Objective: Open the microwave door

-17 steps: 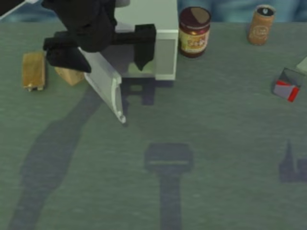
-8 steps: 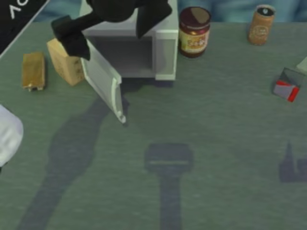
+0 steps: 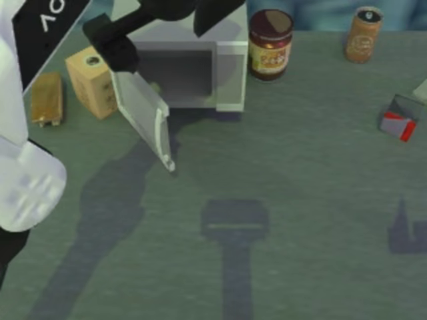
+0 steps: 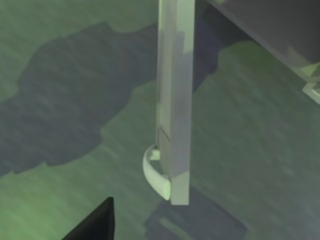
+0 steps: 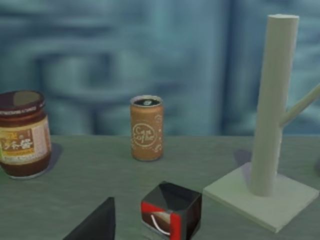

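Pale grey-white microwave with silver-white microwave door, tan wooden block, brown can.

The microwave door juts out over the table, barring the left approach — tan block and jar flank the microwave; the middle lies open.

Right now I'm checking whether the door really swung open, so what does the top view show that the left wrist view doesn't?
Only the top view shows the whole microwave with its dark cavity exposed, the left gripper above it, the wooden block, the jar and the can. Both views show the curved door handle on the door's free end. Both show the microwave door swung well out from the front, edge-on, over the green table.
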